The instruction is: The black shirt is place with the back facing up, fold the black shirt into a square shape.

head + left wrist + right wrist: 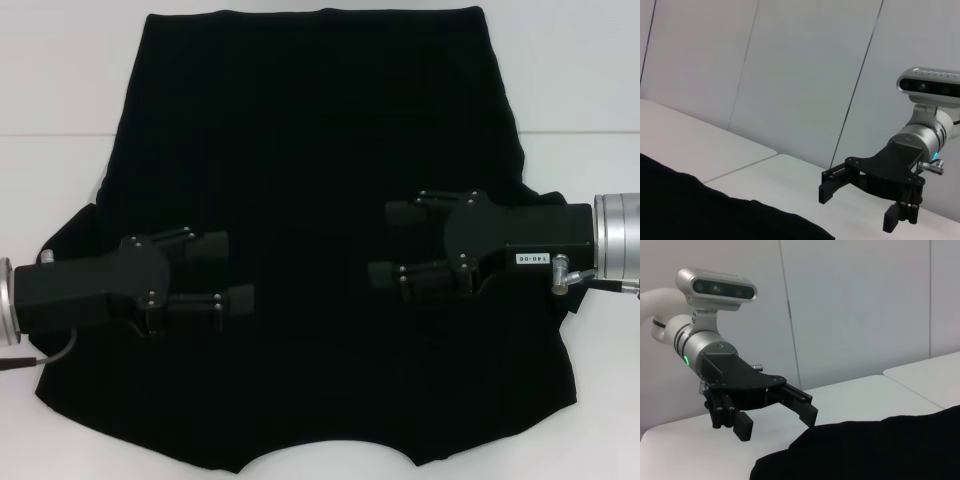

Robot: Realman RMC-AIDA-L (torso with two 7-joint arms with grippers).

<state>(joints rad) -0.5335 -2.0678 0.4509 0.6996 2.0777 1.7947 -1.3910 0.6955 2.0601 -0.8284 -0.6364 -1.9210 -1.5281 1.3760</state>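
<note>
The black shirt [320, 150] lies spread flat on the white table [60, 90] and fills most of the head view, with its curved edge at the near side. My left gripper [228, 270] is open and empty over the shirt's left part, fingers pointing inward. My right gripper [385, 243] is open and empty over the shirt's right part, facing the left one. The left wrist view shows the right gripper [860, 207] open above the table beside the shirt's edge [700, 210]. The right wrist view shows the left gripper [776, 424] open near the shirt [880, 450].
Bare white table shows at the far left and far right of the shirt [590, 80]. A seam line crosses the table top [740, 170]. Pale wall panels [800, 75] stand behind the table.
</note>
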